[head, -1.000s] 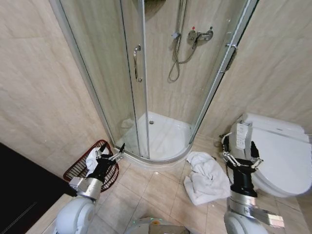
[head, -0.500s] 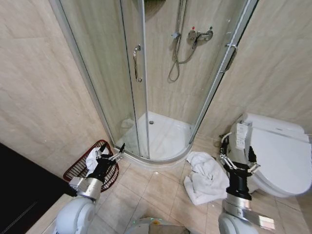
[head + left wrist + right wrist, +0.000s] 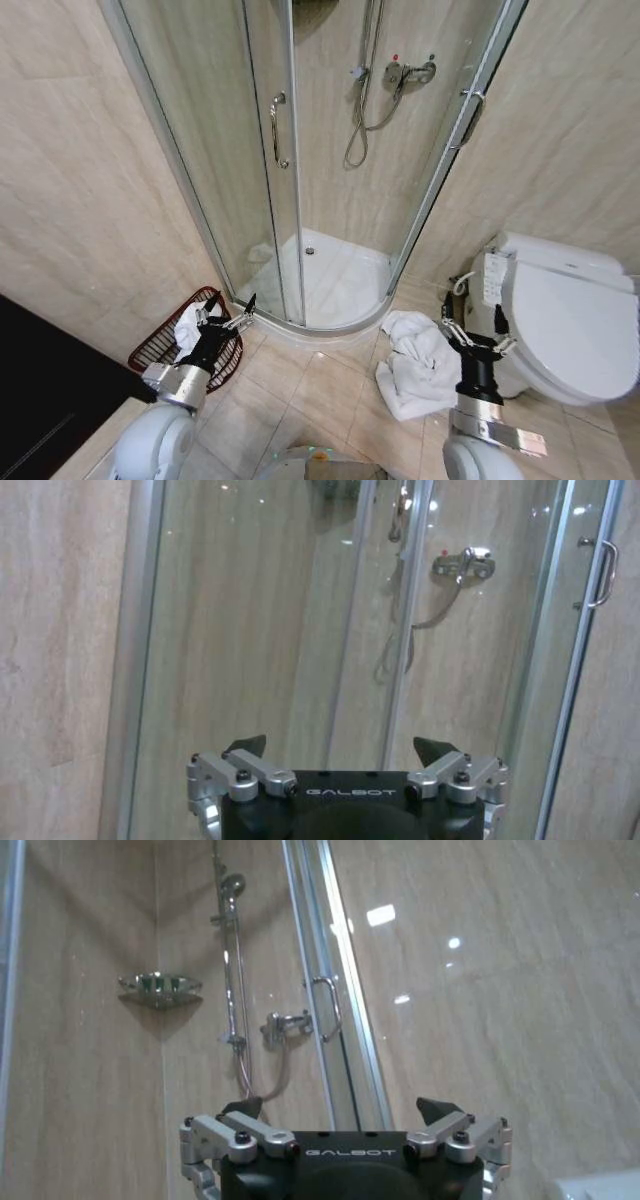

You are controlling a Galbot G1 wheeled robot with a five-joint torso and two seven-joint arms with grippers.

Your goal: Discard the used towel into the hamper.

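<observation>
White towel (image 3: 420, 362) crumpled on floor tiles between shower tray (image 3: 335, 285) and toilet (image 3: 565, 320). Right gripper (image 3: 471, 333) just beside its edge, fingers spread wide, holding nothing. Left gripper (image 3: 228, 312) over hamper (image 3: 165, 345) rim, also wide open and empty; white cloth (image 3: 188, 325) already inside hamper

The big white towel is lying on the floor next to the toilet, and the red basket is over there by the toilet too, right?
Not quite. In the head view the white towel does lie on the floor beside the toilet, but the hamper stands on the other side, by the wall left of the shower door, near the left gripper.
</observation>
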